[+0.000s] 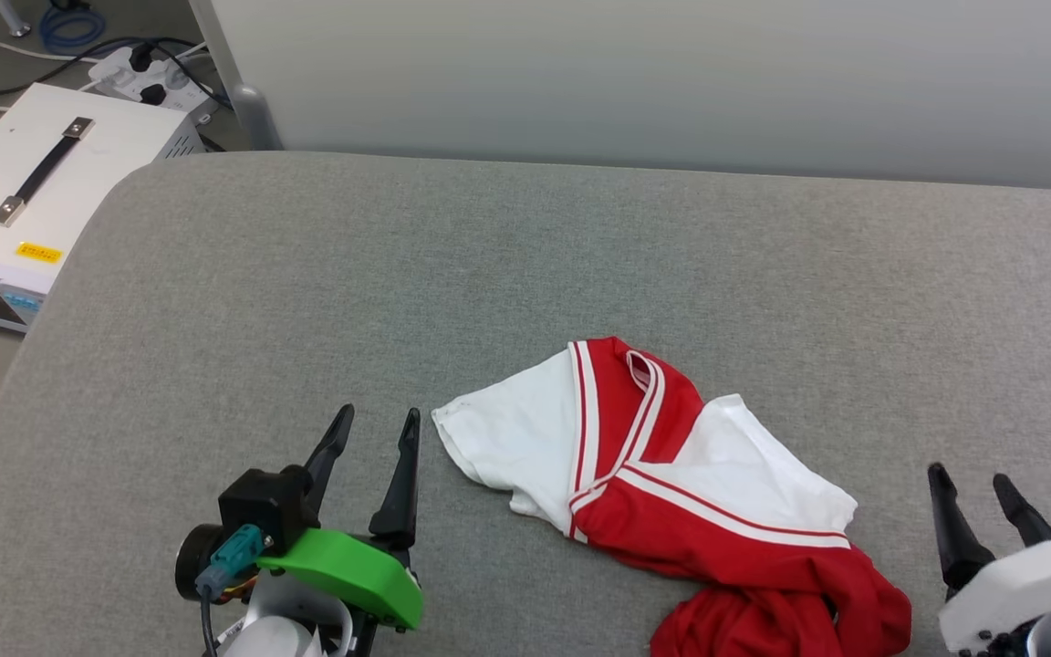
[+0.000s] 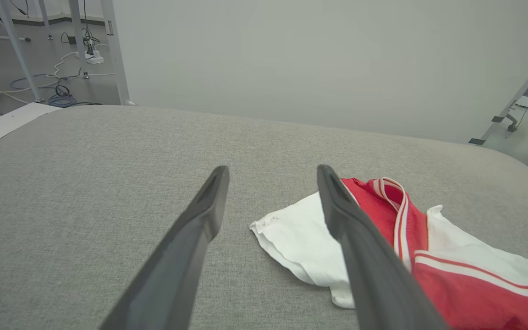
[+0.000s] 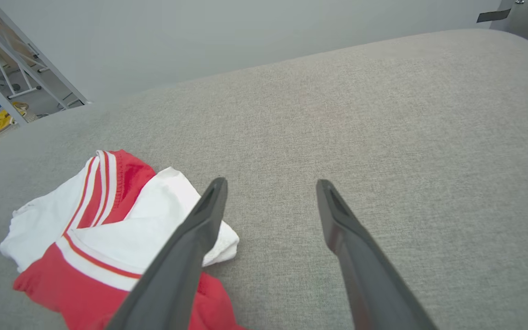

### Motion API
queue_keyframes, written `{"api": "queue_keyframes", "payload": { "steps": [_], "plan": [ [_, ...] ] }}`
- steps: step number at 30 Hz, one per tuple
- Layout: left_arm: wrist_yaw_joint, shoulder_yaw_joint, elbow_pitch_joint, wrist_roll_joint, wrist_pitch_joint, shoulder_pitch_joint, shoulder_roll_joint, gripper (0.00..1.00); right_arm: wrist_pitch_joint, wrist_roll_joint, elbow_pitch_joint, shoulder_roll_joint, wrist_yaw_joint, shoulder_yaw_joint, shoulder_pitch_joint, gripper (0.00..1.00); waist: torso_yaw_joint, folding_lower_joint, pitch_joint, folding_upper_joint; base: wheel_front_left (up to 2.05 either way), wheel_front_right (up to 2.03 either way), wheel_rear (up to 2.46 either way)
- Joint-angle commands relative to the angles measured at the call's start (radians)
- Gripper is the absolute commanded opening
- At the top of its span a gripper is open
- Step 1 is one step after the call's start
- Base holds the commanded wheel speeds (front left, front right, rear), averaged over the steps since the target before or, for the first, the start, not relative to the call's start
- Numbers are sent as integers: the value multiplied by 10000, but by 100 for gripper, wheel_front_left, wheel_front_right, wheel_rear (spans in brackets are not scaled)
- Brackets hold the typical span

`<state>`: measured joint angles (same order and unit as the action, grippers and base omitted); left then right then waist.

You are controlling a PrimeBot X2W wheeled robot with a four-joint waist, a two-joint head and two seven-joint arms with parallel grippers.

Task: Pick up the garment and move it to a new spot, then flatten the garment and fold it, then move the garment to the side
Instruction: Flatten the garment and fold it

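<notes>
The garment (image 1: pixel 671 474) lies crumpled near the front of the grey padded table (image 1: pixel 525 274), red body bunched, white sleeves and striped trim on top; no lettering shows. It also appears in the left wrist view (image 2: pixel 406 256) and the right wrist view (image 3: pixel 108 229). My left gripper (image 1: pixel 378 422) stands open just left of the white sleeve, nothing between its fingers (image 2: pixel 209 201). My right gripper (image 1: pixel 972 476) is open to the right of the garment, empty, its fingers (image 3: pixel 332 206) over bare table.
A white box with a black handle (image 1: pixel 42 182) stands off the table's left edge, with a power strip and cables (image 1: pixel 151 78) on the floor behind it. A pale wall panel (image 1: pixel 671 82) runs along the table's far edge.
</notes>
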<state>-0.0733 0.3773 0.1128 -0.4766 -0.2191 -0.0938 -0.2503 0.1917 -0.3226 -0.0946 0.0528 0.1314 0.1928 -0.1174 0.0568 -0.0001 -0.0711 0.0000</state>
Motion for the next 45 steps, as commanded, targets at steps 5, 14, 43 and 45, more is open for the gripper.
{"api": "queue_keyframes", "payload": {
  "steps": [5, 14, 43, 45],
  "plan": [
    [9, 50, -22, -52, -36, -308, 78, 100, 1441, -68, 1103, 1006, -7, -1085, 1333, 100, 327, 1, -355, 0, 0, 0, 0],
    [221, 187, 130, 28, -221, -1005, 383, 100, 3724, -956, 2648, 2995, -7, -3964, 3637, 100, 989, 1, -1163, 0, 0, 0, 0],
    [236, -191, 532, 130, -396, -851, 372, 100, 3374, -1209, 3514, 3903, -7, -3836, 5045, 0, 355, 1, -893, 0, 0, 0, 0],
    [235, -156, 510, 119, -372, -802, 362, 100, 3416, -969, 3446, 3857, -7, -3021, 4763, 0, 291, 1, -823, 0, 0, 0, 0]
  ]
}}
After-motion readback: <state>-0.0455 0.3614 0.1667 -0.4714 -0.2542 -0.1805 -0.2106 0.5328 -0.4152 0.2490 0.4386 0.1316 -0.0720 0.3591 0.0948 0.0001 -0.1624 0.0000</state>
